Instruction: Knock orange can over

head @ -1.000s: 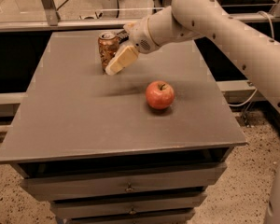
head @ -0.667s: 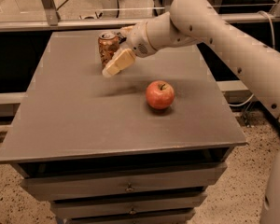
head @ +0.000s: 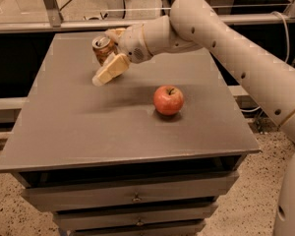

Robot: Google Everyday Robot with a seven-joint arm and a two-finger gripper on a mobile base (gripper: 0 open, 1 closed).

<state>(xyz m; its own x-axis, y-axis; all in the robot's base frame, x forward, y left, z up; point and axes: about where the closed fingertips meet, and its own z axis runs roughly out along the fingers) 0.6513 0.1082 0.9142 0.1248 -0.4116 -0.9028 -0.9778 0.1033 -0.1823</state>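
Observation:
The orange can (head: 103,47) stands at the back left of the grey table (head: 88,127) and leans a little to the left, its silver top showing. My gripper (head: 102,58) reaches in from the right, and the can sits between its two pale fingers. The near finger (head: 109,70) lies in front of the can's lower part and hides it. The far finger (head: 116,32) shows just behind the can. The fingers are spread and are not clamped on the can. The white arm (head: 206,28) stretches across the back right of the table.
A red apple (head: 168,100) sits right of the table's middle, apart from the gripper. The table is the top of a drawer cabinet (head: 132,198). A metal rail (head: 49,26) and dark gaps run behind the table. Speckled floor (head: 246,191) lies to the right.
The gripper has swept to the left across the back of the table. The can has shifted left with it and now leans instead of standing straight. The apple has not moved.

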